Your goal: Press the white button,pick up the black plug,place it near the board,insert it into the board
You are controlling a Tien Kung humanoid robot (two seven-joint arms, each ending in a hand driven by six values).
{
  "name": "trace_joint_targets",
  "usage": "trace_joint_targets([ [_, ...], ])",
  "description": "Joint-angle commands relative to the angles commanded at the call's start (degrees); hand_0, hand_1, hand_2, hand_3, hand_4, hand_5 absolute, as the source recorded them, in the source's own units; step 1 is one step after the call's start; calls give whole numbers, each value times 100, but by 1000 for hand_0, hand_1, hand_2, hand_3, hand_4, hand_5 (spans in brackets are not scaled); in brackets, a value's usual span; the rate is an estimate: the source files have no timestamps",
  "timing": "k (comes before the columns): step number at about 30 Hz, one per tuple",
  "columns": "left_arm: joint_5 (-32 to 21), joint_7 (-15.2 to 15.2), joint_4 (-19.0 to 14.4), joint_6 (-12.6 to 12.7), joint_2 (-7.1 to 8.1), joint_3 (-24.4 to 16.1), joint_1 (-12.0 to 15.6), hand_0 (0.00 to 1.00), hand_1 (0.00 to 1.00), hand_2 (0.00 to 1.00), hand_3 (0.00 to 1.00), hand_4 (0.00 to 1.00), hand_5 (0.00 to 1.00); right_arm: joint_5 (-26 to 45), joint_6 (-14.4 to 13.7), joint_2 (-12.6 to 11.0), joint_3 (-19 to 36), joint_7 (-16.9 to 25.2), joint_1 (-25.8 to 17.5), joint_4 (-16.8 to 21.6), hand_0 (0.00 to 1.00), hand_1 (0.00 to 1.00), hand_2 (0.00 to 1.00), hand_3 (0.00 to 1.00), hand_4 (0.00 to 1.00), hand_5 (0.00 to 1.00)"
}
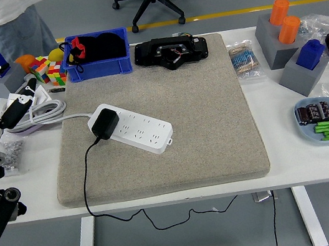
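Black plug (105,123) sits seated in the left end of the white power strip (132,129), cord trailing off the near edge of the grey felt mat (215,121) and hanging below the tabletop (286,169). Strip lies diagonally on the mat, roughly mid-left, sockets up, probably placed there so the mat stops it sliding under a push. Judging by that, the insert step looks done; the white button can't be made out on the strip at this size. Left hand (2,99) is at the far left edge, raised over the white cable bundle (33,113), well apart from the strip; fingers look loosely spread, thumb out, holding nothing. Right arm not in view. A person stands at the top-left corner, away from the table, hands not over it. Other stuff, untouched: blue bin (99,63) with black items at the mat's far edge, black device (170,51) beside it, colour cubes (47,70) to the left, grey blocks with orange and blue pegs (289,39) on the right, oval tray (325,120) of green and dark parts near right.
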Motion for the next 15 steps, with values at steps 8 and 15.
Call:
trace_joint_targets([
  [8, -38, -6, -12, -28, 71, -62, -109, 994, 968, 900, 836, 827, 699, 139, 5, -124, -285, -6, 95, 29, 617, 568, 564, 578, 642, 379],
  [15, 11, 45, -50, -76, -23, -201, -3, 994, 966, 898, 826, 825, 701, -3, 10, -103, 12, 0, 25, 40, 616, 568, 564, 578, 642, 379],
])
